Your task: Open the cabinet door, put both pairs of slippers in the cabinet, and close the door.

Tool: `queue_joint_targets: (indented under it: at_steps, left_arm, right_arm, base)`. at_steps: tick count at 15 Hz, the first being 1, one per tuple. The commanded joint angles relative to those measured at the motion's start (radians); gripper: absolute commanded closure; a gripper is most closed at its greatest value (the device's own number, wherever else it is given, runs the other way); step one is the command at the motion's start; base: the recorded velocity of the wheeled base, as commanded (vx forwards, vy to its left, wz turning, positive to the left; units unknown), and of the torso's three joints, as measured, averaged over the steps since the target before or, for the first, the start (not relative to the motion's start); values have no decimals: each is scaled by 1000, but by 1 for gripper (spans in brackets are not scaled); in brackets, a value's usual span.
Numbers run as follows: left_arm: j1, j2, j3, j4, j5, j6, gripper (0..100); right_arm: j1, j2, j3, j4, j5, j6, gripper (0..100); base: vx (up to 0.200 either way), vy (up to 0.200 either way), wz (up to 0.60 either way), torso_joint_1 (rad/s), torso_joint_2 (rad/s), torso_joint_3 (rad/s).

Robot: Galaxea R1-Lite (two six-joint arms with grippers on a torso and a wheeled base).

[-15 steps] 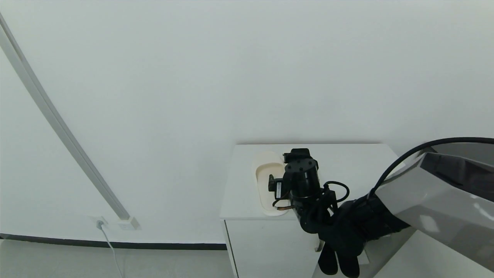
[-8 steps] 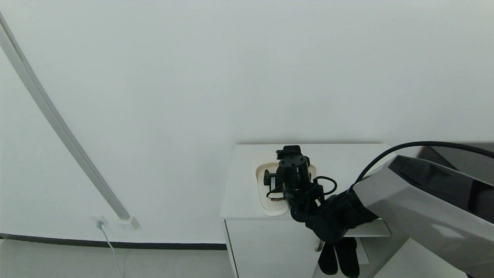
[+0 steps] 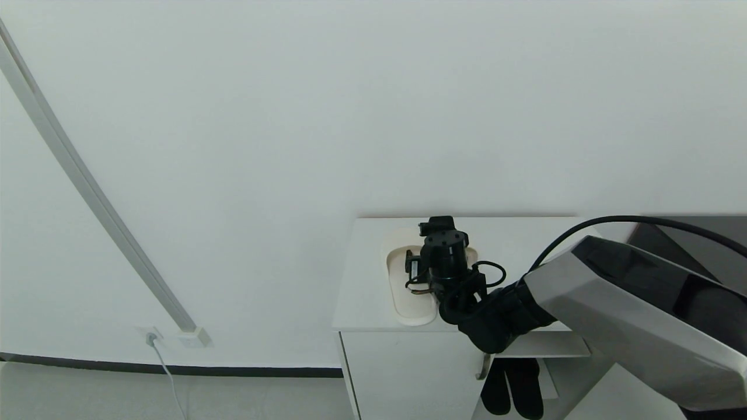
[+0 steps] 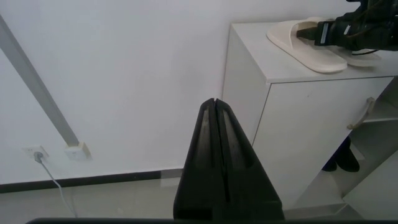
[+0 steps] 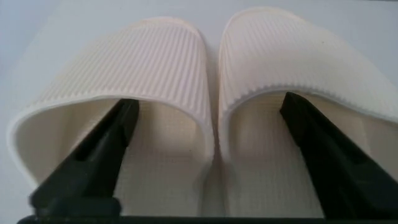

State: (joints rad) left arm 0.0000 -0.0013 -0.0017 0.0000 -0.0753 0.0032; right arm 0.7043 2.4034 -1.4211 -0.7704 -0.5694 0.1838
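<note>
Where the white cabinet stands against the wall, we see its right compartment open. On its top lies the cream pair of slippers, side by side and touching. The black pair of slippers sits low inside the open compartment. Our right tool is over the cream pair with its fingers spread wide, one finger reaching into each slipper's toe pocket, and it clamps nothing. Our left tool hangs low, well apart from the cabinet, with its fingers pressed together and holding nothing.
</note>
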Motion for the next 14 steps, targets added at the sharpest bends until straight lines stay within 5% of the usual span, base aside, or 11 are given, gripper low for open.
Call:
queue_joint_targets:
  at_steps: [1,10,14]
  left_arm:
    - [0,1,0,0,0,0,100]
    - [0,1,0,0,2,-2,100]
    - [2,1,0,0,2,-2,100]
  right_arm:
    - [-2,5,2,0,0,0,100]
    - [1,-38,14,-3,-3,0,100]
    - [3,-158,133,-3,25,0,100]
  base:
    - [0,0,0,0,0,0]
    - [0,0,0,0,0,0]
    - [0,0,0,0,0,0]
